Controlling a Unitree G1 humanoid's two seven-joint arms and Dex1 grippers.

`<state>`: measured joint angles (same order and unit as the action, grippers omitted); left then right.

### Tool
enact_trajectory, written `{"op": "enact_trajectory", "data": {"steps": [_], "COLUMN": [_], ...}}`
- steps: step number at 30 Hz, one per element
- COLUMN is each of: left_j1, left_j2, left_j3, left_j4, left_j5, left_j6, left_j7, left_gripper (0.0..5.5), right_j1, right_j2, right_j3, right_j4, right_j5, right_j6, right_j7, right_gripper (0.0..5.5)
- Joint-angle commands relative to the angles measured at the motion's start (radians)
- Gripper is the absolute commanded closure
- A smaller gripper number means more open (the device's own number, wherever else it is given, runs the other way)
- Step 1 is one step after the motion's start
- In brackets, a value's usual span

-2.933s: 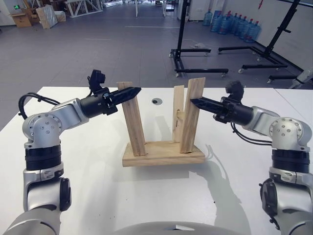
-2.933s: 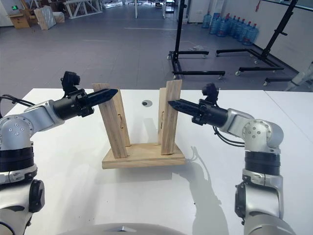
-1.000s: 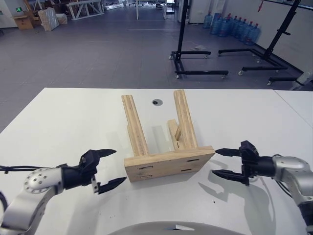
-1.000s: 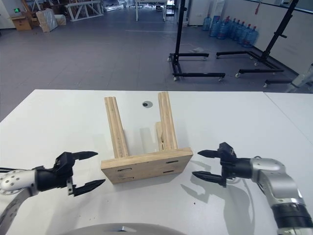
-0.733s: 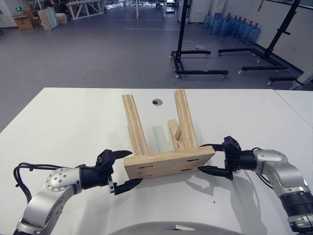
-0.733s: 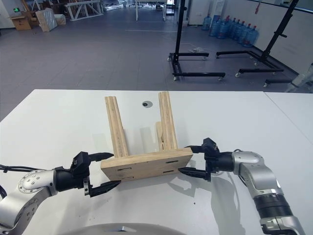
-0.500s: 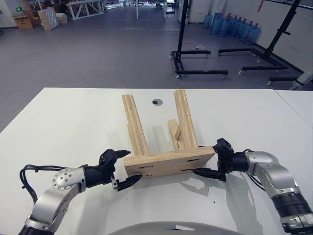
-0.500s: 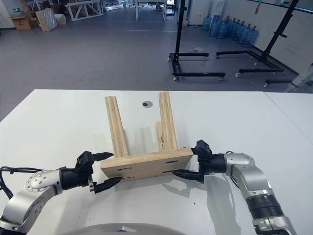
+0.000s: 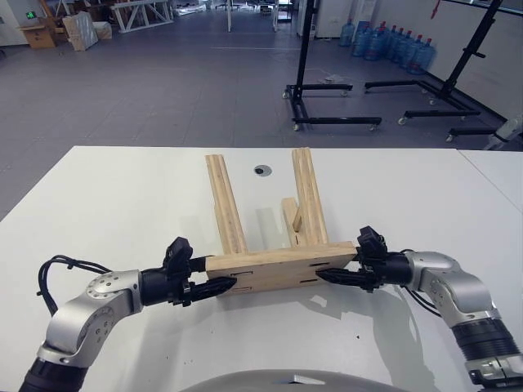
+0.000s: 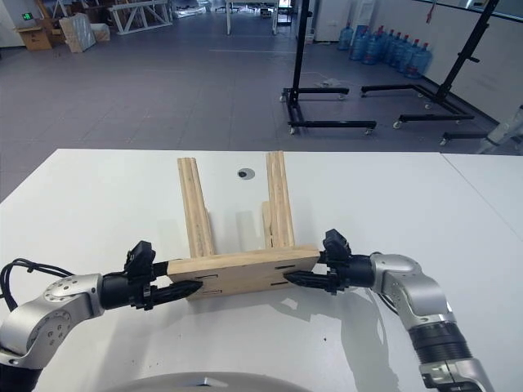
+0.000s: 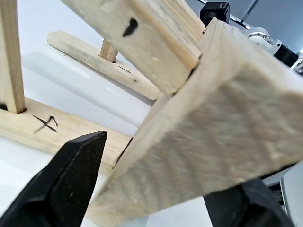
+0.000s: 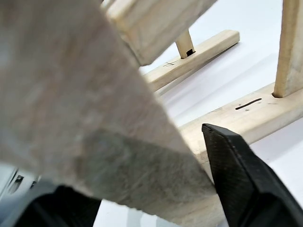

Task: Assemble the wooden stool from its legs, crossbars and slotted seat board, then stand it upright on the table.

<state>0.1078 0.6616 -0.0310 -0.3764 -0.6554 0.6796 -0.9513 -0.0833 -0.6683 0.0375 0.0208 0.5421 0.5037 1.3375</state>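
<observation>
Stool looks put together already. The left gripper (image 9: 208,282), black, two-fingered, pinches one short end of the flat pale wooden slotted seat board (image 9: 282,268). The right gripper (image 9: 335,274) pinches the opposite short end. Each has one finger on either face of the board, pressed against the wood, with no gap visible. The left wrist view shows one black finger (image 11: 71,179) under the board's rough end grain (image 11: 213,123). The right wrist view shows the same, with a finger (image 12: 241,175) against the board (image 12: 71,104).

The seat board spans straight between the two grippers, turned on edge, slotted face toward the robot. Two long pale wooden legs (image 9: 225,204) run from the board away from both grippers, toward the far side of the white table (image 9: 122,204). A short wooden crossbar (image 9: 291,214) sits between leg pieces beyond the right gripper's end. In the wrist views the lower leg pieces appear to lie on the tabletop. I cannot tell whether the board's lower edge touches the table or is lifted just off it.

Progress, judged:
- Done: legs are seated in the board's slots and the crossbar is in, so nothing loose is left to fit.
- Left: the stool is on its side and not upright. It needs rotating with both grippers until the leg ends are down and the seat is on top, then release.
- Risk: the grips are only at the board ends, so a joint could slip during the turn.
</observation>
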Motion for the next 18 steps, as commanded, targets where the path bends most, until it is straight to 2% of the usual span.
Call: {"op": "enact_trajectory", "data": {"steps": [1, 5, 9, 13, 18], "left_j1": [-0.062, -0.141, -0.317, -0.576, -0.797], "left_j2": [0.032, 0.015, -0.022, -0.122, -0.274], "left_j3": [-0.012, 0.027, 0.132, 0.255, 0.385], "left_j4": [-0.017, -0.035, 0.042, 0.249, 0.459], "left_j5": [-0.044, -0.158, -0.313, -0.422, -0.462], "left_j6": [0.083, 0.215, 0.397, 0.588, 0.747], "left_j7": [-0.019, 0.009, 0.118, 0.361, 0.676], "left_gripper": [2.86, 3.03, 3.11, 3.15, 3.15], "right_j1": [-0.030, -0.092, -0.234, -0.480, -0.770], "right_j2": [-0.029, -0.026, -0.010, 0.101, 0.278], "right_j3": [-0.021, -0.046, -0.107, -0.226, -0.444], "right_j4": [-0.086, -0.139, -0.115, 0.054, 0.350], "right_j5": [0.085, 0.181, 0.311, 0.389, 0.332], "right_j6": [0.117, 0.275, 0.532, 0.825, 1.093], "right_j7": [0.002, -0.033, -0.142, -0.402, -0.744], "right_gripper": [2.93, 3.03, 3.11, 3.25, 3.31]}}
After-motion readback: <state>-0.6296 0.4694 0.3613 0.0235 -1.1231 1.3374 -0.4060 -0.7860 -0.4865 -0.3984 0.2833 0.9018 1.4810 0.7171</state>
